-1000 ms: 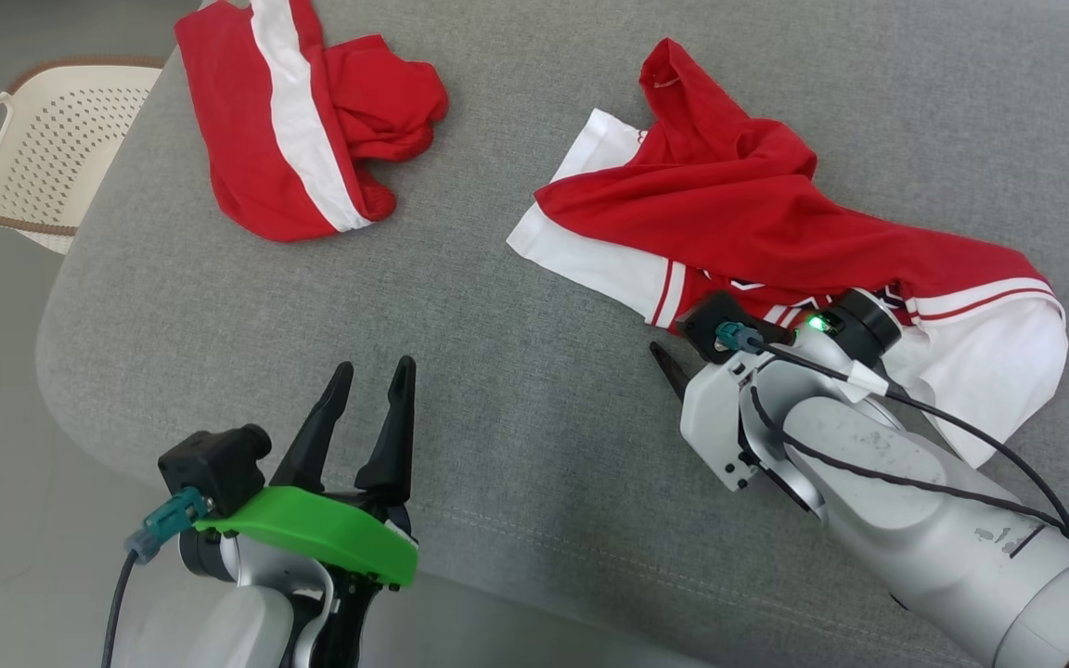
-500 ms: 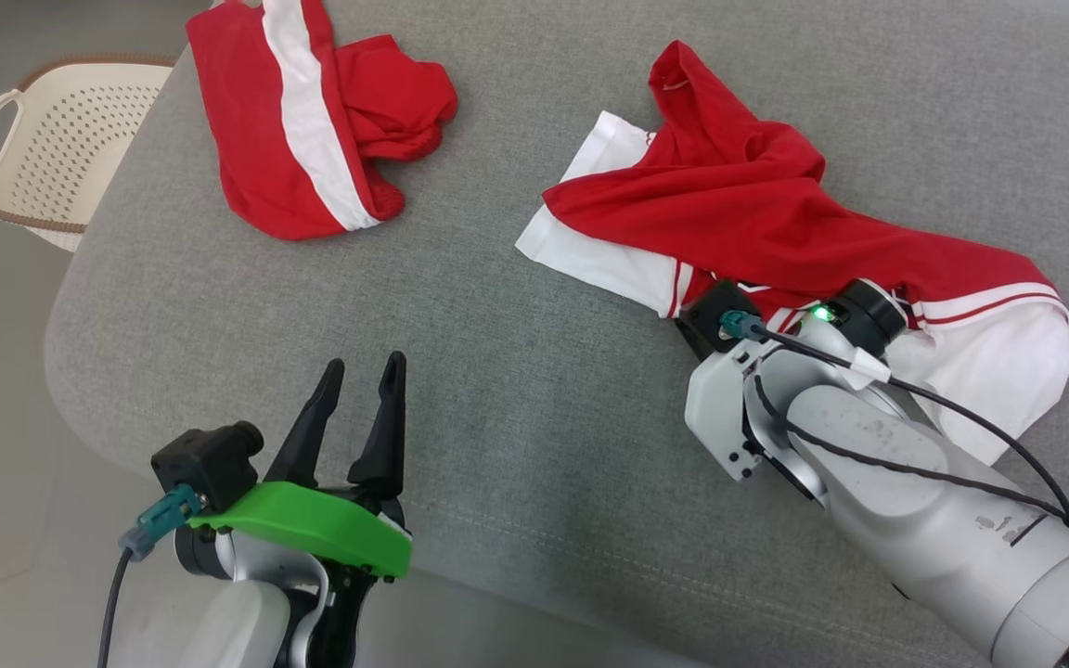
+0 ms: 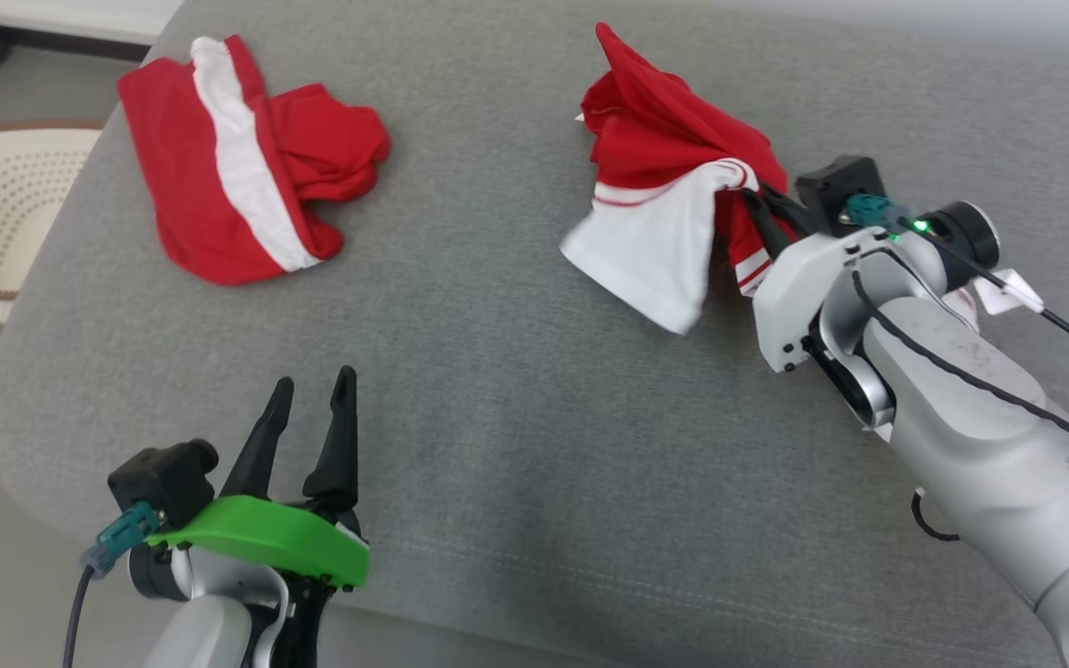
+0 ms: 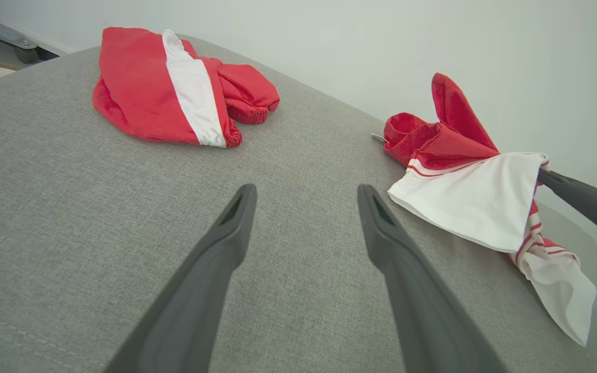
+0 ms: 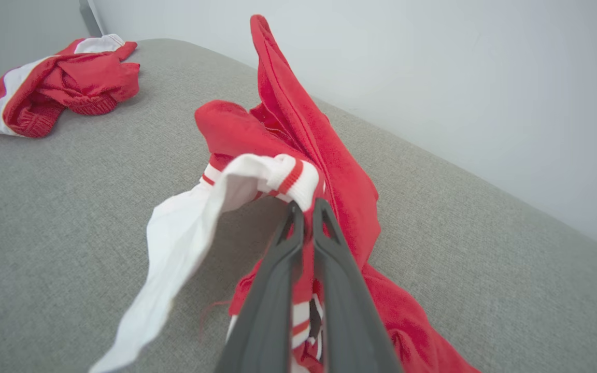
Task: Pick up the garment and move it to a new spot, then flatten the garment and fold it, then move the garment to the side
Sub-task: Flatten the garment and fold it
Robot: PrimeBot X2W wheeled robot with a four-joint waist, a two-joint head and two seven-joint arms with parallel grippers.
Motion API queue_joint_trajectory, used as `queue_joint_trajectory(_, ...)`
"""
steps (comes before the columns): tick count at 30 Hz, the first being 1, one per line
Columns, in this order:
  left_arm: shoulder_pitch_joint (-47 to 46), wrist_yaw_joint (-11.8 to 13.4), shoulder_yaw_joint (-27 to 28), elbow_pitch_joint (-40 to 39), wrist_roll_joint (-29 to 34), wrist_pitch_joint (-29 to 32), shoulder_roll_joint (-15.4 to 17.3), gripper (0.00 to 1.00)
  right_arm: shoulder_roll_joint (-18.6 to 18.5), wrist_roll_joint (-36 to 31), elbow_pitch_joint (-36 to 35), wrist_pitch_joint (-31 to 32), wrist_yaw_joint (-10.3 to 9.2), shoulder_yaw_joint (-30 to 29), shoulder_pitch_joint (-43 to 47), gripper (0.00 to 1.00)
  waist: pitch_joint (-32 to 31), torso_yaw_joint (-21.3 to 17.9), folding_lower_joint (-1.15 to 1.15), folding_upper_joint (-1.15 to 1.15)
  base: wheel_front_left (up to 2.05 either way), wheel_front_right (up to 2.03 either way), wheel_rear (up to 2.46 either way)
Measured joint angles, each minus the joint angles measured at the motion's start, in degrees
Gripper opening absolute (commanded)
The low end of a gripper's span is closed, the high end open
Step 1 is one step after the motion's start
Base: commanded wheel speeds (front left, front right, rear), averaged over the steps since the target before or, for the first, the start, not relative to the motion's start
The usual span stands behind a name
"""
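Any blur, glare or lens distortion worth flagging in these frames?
Head view: even light, no glare; the white flap of the garment is smeared at its lower edge. Left wrist view: left gripper soft near the lens. Right wrist view: hanging flap blurred, right gripper base soft.

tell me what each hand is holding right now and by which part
The right hand is shut on the red and white garment, pinching its red-striped white hem. The left hand is open and holds nothing.
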Motion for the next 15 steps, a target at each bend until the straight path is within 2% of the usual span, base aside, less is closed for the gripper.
queue_joint_trajectory(8,1.51,0.49,0.74,-0.10,0.01,0.09,1.64,1.00,-3.11,4.38,-2.37,-1.53,-0.97,-5.87,6.65,0.00,-2.23,-5.61,0.00,0.00,0.00,0.00,0.00)
queue_joint_trajectory(15,2.54,0.94,1.05,-0.99,0.16,0.53,2.40,1.00,-5.63,7.47,-4.46,-2.71,-1.03,-10.03,11.96,0.00,-3.82,-11.10,0.00,0.00,0.00,0.00,0.00)
